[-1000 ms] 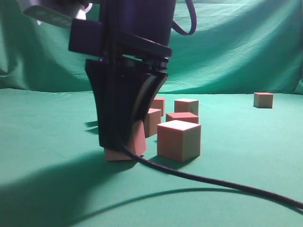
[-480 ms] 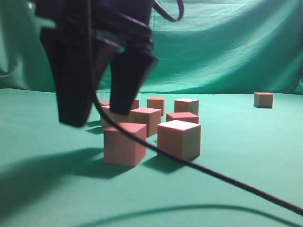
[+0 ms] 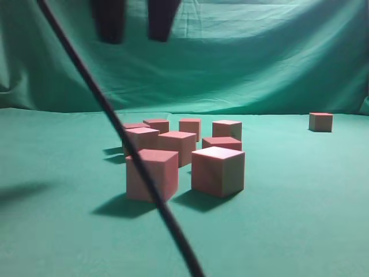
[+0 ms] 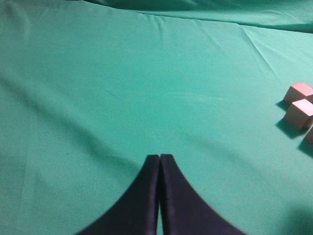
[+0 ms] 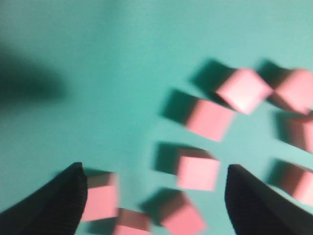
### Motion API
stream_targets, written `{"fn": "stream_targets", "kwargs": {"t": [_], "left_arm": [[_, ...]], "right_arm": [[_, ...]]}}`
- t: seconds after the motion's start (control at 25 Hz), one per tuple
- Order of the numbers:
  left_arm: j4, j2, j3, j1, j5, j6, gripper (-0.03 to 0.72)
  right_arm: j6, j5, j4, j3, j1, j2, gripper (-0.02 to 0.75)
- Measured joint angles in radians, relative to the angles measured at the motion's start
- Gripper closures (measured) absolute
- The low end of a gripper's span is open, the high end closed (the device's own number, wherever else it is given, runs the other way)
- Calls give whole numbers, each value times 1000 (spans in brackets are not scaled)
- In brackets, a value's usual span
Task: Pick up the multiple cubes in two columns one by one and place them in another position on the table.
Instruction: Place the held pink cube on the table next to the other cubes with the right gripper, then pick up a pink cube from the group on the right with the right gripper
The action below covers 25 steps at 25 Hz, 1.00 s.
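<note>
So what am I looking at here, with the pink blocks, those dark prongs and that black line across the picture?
It is a robot with two arms, each ending in a two-fingered gripper with a camera beside it. The side view looks along the green table from block height. The pink cubes stand grouped there, one more cube far off right. The black line is a cable close to the lens. The right gripper hangs open above the group, holding nothing; its own blurred view looks down on the cubes. The left gripper is shut, empty, over bare cloth.
</note>
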Motion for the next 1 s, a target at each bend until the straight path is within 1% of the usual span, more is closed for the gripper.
{"fn": "stream_targets", "kwargs": {"t": [0.08,0.16,0.24,0.4,0.6,0.72,0.84,1.0], "left_arm": [[0,0,0,0,0,0,688],[0,0,0,0,0,0,688],[0,0,0,0,0,0,688],[0,0,0,0,0,0,688],[0,0,0,0,0,0,688],[0,0,0,0,0,0,688],[0,0,0,0,0,0,688],[0,0,0,0,0,0,688]], "right_arm": [[91,10,-129,-3,-13,-7,160],[173,10,-198,-3,-57,-18,160],[225,11,-221,-3,-125,-32,160],[322,11,-235,-8,-309,-38,160],[456,3,-218,-8,-556,-38,160],[482,-73,-133,-8,-675,-29,160],[482,-161,-59,-10,-741,15,160],[454,-248,-39,-10,-772,106,160]]}}
